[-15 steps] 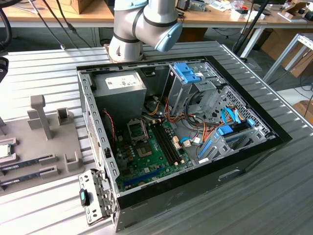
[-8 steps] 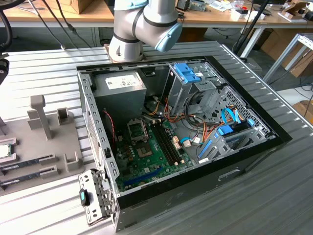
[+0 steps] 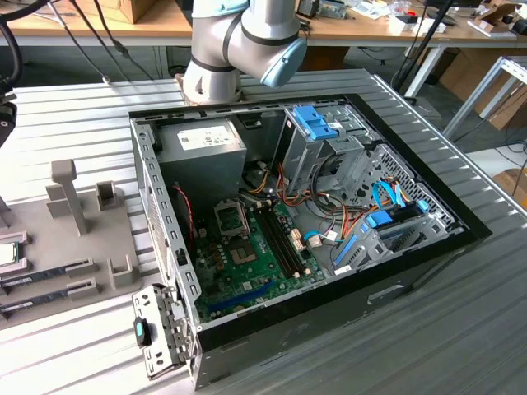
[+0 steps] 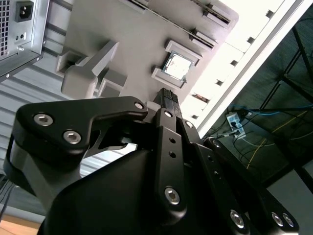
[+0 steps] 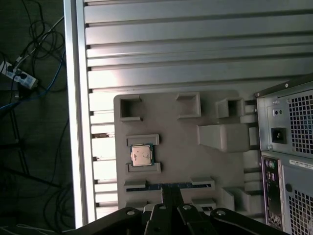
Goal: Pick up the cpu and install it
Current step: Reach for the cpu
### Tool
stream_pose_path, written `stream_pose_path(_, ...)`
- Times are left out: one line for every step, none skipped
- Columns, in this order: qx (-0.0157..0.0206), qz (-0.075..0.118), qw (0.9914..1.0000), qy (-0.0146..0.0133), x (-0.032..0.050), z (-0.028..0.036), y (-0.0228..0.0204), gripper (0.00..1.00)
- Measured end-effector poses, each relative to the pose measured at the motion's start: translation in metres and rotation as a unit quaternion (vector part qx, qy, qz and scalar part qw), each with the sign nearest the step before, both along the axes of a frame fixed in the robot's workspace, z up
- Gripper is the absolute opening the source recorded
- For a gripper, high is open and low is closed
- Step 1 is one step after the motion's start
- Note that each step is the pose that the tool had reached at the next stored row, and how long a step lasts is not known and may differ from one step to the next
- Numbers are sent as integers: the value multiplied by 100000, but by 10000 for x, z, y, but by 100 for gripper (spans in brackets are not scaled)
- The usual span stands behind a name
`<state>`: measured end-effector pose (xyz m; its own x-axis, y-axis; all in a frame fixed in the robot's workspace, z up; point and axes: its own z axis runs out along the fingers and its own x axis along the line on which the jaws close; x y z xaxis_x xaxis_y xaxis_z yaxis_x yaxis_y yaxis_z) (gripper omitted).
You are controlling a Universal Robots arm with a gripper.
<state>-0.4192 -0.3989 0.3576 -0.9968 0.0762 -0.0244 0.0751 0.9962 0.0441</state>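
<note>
The cpu (image 5: 142, 156) is a small square chip with a silver top and green rim. It lies between two low holders on the grey fixture tray (image 5: 176, 147). It also shows in the second wrist view (image 4: 177, 66) and at the exterior view's left edge (image 3: 6, 253). My gripper (image 5: 171, 193) hangs above the tray, off to one side of the cpu and well clear of it. Its black fingers (image 4: 166, 100) are pressed together with nothing between them. The empty metal-framed socket (image 3: 230, 220) sits on the green motherboard inside the open computer case (image 3: 329, 313).
Long memory sticks (image 3: 49, 276) lie in slots on the tray near the cpu. Upright grey posts (image 3: 70, 193) stand on the tray. The arm's base (image 3: 239, 49) is behind the case. Cables and drive cages (image 3: 329, 140) crowd the case. The ribbed table's edge (image 5: 78, 122) runs beside the tray.
</note>
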Motion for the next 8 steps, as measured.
stream_pose_path(3, -1, 100000, -6, 0, -3, 0, 11)
stream_pose_path(1, 0, 100000, -4, 0, -6, 0, 11)
stream_pose_path(-4, 0, 100000, -6, 0, -13, 0, 11)
stream_pose_path(-1, -1, 100000, -1, 0, -20, 0, 11)
stream_pose_path(0, 1, 100000, -1, 0, -23, 0, 11)
stream_pose_path(-4, 0, 100000, 3, 0, -25, 0, 11)
stream_pose_path(-2, -2, 100000, -2, 0, -29, 0, 11)
stream_pose_path(-3, -1, 100000, -2, 0, -35, 0, 11)
